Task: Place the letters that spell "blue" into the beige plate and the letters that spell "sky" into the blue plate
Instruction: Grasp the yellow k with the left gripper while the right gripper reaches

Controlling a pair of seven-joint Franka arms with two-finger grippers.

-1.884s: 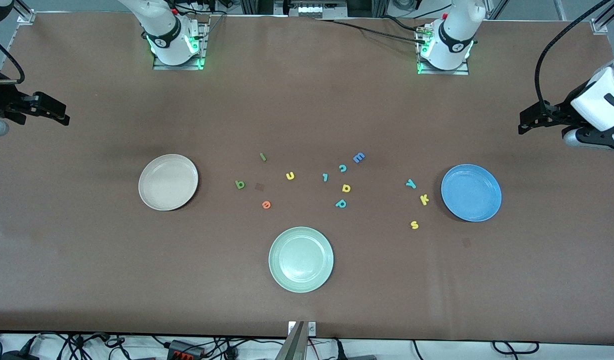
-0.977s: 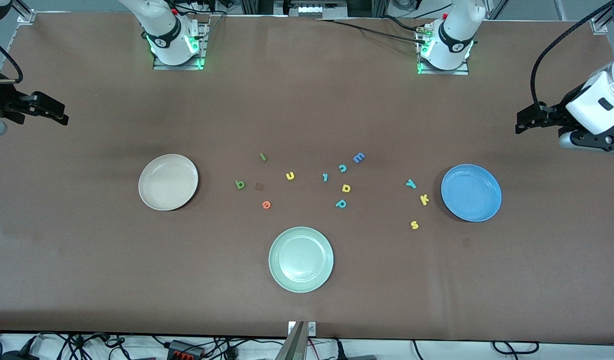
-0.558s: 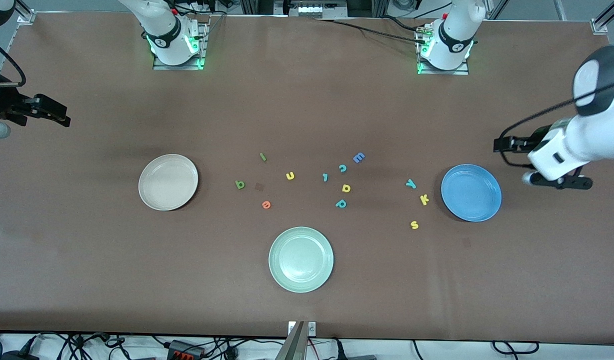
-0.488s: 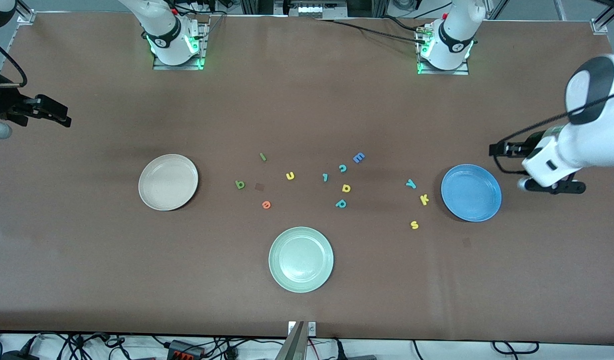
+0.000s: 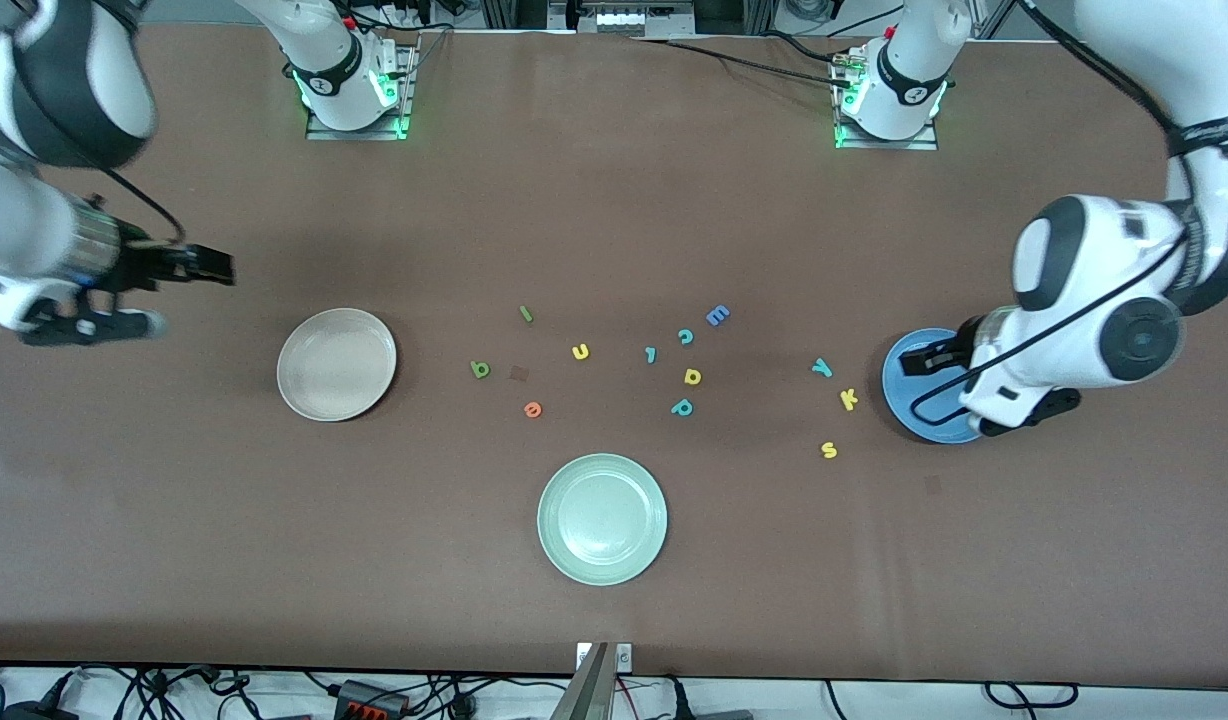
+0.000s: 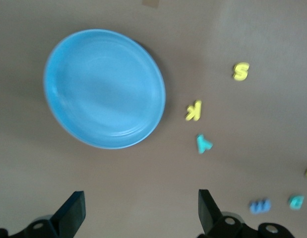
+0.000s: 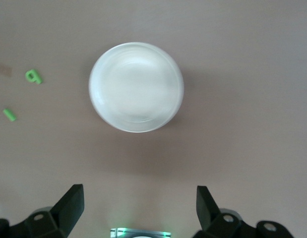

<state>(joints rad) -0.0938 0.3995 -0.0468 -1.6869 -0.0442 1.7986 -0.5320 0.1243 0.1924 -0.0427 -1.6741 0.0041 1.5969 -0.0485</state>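
Note:
The beige plate [image 5: 336, 364] [image 7: 136, 87] lies toward the right arm's end and the blue plate [image 5: 896, 388] [image 6: 103, 89] toward the left arm's end. Between them lie the green b [image 5: 480, 370], green l [image 5: 526, 314], yellow u [image 5: 580, 351] and orange e [image 5: 532, 409]. Beside the blue plate lie the teal y [image 5: 822, 367], yellow k [image 5: 849, 399] and yellow s [image 5: 829, 450]. My left gripper [image 5: 912, 360] [image 6: 141, 218] hangs open and empty over the blue plate. My right gripper [image 5: 219, 268] [image 7: 138, 213] hangs open and empty over bare table beside the beige plate.
A pale green plate [image 5: 602, 518] lies nearer the front camera, mid-table. Other letters lie among the task's: blue E [image 5: 717, 316], teal c [image 5: 685, 336], teal hooked letter [image 5: 650, 354], yellow rounded letter [image 5: 692, 376], teal p [image 5: 682, 407].
Both arms have swung in from the table's ends: the left gripper now over the blue plate, the right one closer to the beige plate. No letter has moved.

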